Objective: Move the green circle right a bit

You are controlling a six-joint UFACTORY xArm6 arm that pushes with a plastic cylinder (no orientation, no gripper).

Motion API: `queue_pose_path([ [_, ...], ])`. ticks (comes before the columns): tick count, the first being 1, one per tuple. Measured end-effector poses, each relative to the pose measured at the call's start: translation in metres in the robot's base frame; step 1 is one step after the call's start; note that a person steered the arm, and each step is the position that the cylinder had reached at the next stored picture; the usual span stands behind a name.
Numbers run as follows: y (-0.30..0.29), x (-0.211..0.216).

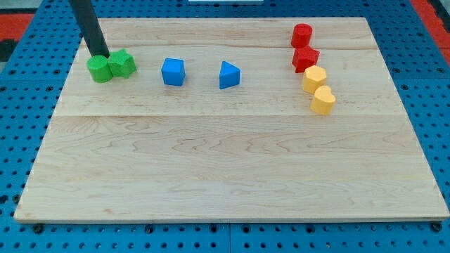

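The counter (pixel 232 169) is pale, blond wood with fine grain streaks running from the view's left to its right, and faint darker seams where its planks join. Around it lies a bright blue surface (pixel 28 70) dotted with regular rows of dark holes, with a patch of red (pixel 17 17) at the view's top left and another at the top right. The rod (pixel 89 27) is dark, nearly black. The green circle (pixel 100 69) and the green star-like block (pixel 123 64) share one vivid green. The blue cube (pixel 173 72) and blue triangle (pixel 228 74) are sky blue. The red cylinder (pixel 301 34) and red star-like block (pixel 305 59) are strong red; the yellow hexagon (pixel 314 79) and yellow heart (pixel 323 100) are warm yellow.
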State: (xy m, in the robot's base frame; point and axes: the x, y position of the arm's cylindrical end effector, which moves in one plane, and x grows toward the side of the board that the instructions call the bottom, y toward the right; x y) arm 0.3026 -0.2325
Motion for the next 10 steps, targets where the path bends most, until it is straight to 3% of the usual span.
queue_pose_path([
  [3,0.042,0.002],
  [4,0.015,-0.003],
  [5,-0.05,-0.01],
  [6,-0.071,0.0],
  [7,-0.071,0.076],
  [8,-0.054,0.101],
  [10,-0.026,0.085],
])
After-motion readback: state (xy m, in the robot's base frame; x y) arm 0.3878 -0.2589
